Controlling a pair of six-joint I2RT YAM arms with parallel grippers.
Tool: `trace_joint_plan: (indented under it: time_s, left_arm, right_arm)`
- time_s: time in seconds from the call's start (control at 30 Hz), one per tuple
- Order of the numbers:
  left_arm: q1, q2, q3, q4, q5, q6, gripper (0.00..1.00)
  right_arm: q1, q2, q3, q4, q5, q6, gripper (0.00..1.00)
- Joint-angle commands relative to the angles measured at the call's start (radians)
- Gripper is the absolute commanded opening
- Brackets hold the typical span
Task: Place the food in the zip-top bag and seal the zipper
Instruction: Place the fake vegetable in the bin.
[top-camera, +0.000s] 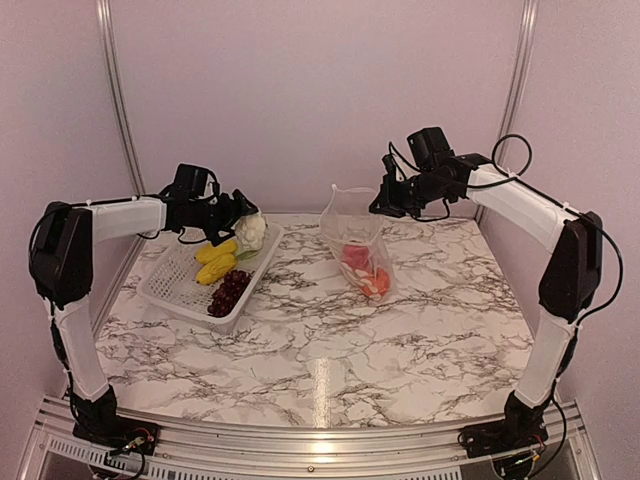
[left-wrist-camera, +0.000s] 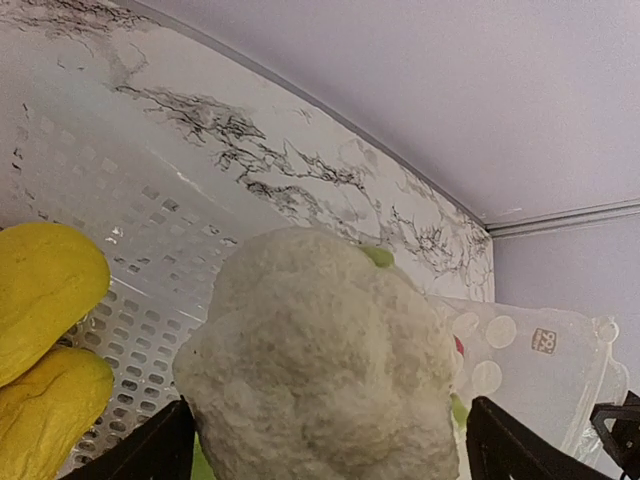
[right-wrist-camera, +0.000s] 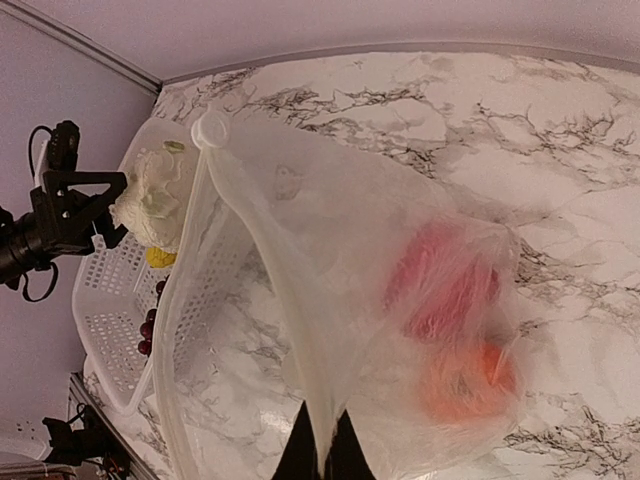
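My left gripper (top-camera: 240, 212) is open around the white cauliflower (top-camera: 251, 230), which rests in the far right corner of the white basket (top-camera: 165, 282); the cauliflower fills the left wrist view (left-wrist-camera: 320, 360). Two yellow pieces (top-camera: 215, 261) and the dark grape bunch (top-camera: 229, 291) lie in the basket. My right gripper (top-camera: 383, 205) is shut on the clear zip-top bag (top-camera: 358, 240) at its mouth edge and holds the mouth up and open. The red pepper (right-wrist-camera: 440, 285) and orange fruit (right-wrist-camera: 470, 385) lie inside the bag. The pale zipper strip (right-wrist-camera: 270, 250) runs along the mouth.
The basket stands at the table's back left, with its perforated floor (left-wrist-camera: 150, 270) under the cauliflower. The bag rests on the marble table (top-camera: 330, 350) at back centre. The wall stands close behind both arms.
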Motion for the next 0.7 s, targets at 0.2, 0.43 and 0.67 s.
trace_joint_plan:
  time_s: [0.2,0.43,0.67]
  left_arm:
    - [-0.006,-0.046,0.086,-0.214,-0.213,0.127,0.99]
    - [-0.098,-0.126,0.195,-0.365,-0.509,0.323,0.99]
    - [-0.148,-0.115,0.211,-0.508,-0.607,0.208,0.96]
  right_arm:
    - [0.005,-0.037,0.001,0.002,-0.003,-0.003,0.0]
    - [0.005,-0.005,0.034,0.003,-0.019,0.0,0.0]
    - [0.004,0.021,0.065,-0.008,-0.03,-0.012,0.0]
